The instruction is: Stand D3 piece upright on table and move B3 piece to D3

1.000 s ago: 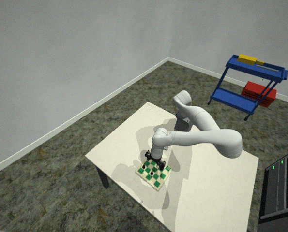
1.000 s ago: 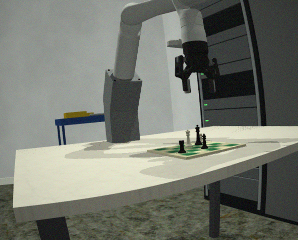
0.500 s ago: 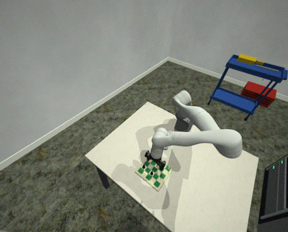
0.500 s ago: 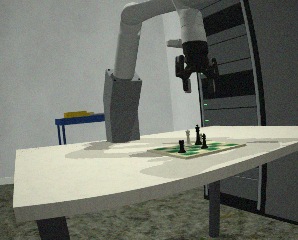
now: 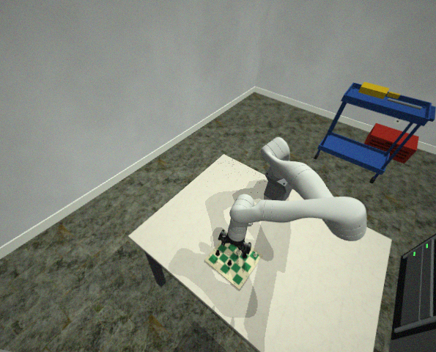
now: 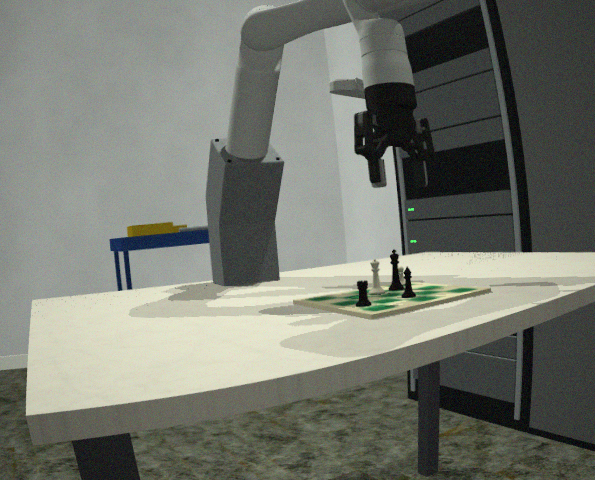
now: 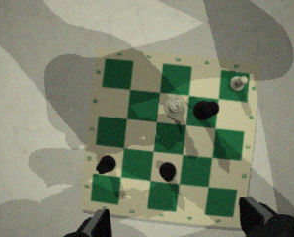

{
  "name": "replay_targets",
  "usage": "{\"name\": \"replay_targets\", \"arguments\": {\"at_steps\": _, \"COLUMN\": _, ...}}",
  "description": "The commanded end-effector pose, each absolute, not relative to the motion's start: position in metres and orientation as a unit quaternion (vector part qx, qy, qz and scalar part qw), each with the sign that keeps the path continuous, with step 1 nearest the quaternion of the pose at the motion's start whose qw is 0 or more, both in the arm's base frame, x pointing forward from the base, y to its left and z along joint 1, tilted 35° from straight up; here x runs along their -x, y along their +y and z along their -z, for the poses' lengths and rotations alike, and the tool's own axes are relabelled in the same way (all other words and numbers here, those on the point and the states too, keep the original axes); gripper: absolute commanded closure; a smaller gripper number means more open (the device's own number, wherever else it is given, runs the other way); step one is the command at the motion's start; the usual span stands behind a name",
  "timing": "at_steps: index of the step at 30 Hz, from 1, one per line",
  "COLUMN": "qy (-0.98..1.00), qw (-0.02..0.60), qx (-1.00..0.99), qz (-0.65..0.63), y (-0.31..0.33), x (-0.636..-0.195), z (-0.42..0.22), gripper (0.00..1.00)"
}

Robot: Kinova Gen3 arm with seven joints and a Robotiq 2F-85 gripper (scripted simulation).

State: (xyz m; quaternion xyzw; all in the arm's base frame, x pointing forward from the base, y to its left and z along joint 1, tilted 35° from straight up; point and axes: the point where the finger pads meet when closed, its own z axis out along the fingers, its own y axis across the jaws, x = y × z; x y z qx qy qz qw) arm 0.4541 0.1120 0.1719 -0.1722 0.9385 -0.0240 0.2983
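Fingers: spread wide, holding nothing, high over the board (image 7: 99,148)'s near edge, likely for an overview before descending.
Left black piece (image 7: 106,164): board's left column, upright.
Middle black piece (image 7: 167,171): near edge.
White piece (image 7: 175,106): centre, beside tall black piece (image 7: 205,110).
Small white piece (image 7: 238,83): far right corner.
D3, B3: edge letters unreadable; occupants cannot be told.

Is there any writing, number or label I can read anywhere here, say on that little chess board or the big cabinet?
None can be read.
Chess board: small green marks run along its rim, likely the square letters and digits, but too small and blurred to read.
Dark cabinet: only small green lights, no legible text.
Blue cart, its yellow block and the red box: no writing visible.
Robot arm and open gripper: no visible brand or label.
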Motion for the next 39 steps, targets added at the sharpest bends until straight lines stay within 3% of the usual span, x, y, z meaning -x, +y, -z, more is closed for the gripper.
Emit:
{"name": "replay_targets", "arguments": {"at_steps": 1, "qy": 0.936, "qw": 0.298, "qx": 0.184, "qz": 0.028, "y": 0.1119, "x": -0.4544, "z": -0.1719, "gripper": 0.00}}
{"name": "replay_targets", "arguments": {"at_steps": 39, "qy": 0.764, "qw": 0.256, "qx": 0.572, "qz": 0.155, "y": 0.1134, "x": -0.4612, "z": -0.1634, "gripper": 0.00}}
